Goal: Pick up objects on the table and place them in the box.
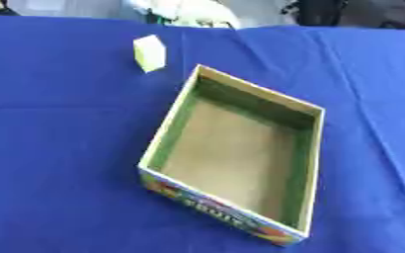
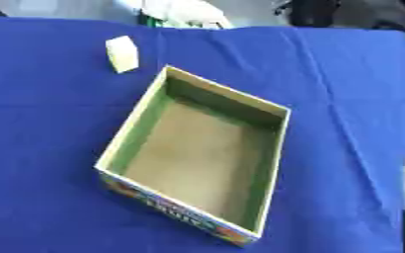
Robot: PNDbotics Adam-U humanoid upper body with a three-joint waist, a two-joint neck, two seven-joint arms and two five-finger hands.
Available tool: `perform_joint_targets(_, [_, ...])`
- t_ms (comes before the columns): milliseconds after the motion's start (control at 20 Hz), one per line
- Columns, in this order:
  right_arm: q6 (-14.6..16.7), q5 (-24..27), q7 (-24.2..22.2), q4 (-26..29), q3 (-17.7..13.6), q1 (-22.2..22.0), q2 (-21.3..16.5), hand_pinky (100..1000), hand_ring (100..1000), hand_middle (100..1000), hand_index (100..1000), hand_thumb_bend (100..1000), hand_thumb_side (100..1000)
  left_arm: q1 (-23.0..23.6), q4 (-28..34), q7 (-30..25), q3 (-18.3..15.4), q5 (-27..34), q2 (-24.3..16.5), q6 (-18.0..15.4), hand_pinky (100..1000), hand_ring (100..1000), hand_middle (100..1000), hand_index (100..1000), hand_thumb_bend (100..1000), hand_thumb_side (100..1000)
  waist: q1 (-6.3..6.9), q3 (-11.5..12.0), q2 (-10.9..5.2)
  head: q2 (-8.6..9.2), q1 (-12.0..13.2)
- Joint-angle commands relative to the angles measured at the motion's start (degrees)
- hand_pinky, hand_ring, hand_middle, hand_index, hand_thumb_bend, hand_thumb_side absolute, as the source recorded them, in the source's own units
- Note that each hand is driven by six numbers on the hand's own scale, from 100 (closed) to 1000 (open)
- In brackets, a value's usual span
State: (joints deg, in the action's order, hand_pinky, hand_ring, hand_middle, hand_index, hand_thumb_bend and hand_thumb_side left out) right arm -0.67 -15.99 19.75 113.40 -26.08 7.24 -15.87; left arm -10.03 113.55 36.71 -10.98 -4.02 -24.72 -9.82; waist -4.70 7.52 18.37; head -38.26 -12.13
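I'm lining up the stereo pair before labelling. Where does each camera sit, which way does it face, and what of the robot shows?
Left eye view: in the head, looking down at the open box, the pale yellow block beyond its far left corner, on the blue cloth; no robot part shows.
Right eye view: beside it, same downward aim; a dark and silvery shape at the lower right edge, too unclear to name.
Shared: box, block, cloth.

open cardboard box point(image 1: 166, 132) mid-table, askew | pale yellow block point(image 1: 150, 53) just beyond
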Motion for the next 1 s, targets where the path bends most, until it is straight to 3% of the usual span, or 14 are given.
perform_joint_targets(50, [-0.04,-0.16,-0.16,1.19,-0.16,0.2,-0.81,577,654,583,799,100,1000,-0.53,1.04,-0.07,-0.38,0.0,-1.03,-0.05,625,625,790,563,251,817,0.11,0.14,-0.7,-0.27,-0.17])
perform_joint_targets(500, [-0.05,-0.2,-0.27,1.19,-0.13,-0.01,-0.92,578,654,583,799,100,1000,-0.7,1.04,-0.56,-0.18,-0.21,-1.71,0.34,632,636,799,571,249,827,-0.21,0.24,-0.71,0.48,-0.01])
perform_joint_targets(750, [-0.01,-0.29,-0.31,1.19,-0.05,-0.23,-1.34,579,654,583,799,100,1000,-4.22,1.04,-4.88,1.06,-2.64,-8.32,3.32,664,687,814,613,266,834,-0.07,-0.01,-0.77,0.46,0.29])
perform_joint_targets(1000, [-0.01,-0.38,-0.47,1.19,0.06,-0.49,-1.57,581,654,583,799,100,1000,-11.18,0.91,-10.04,3.52,-5.78,-17.31,9.19,682,721,819,639,271,842,-0.17,-0.54,-0.55,0.97,0.8])
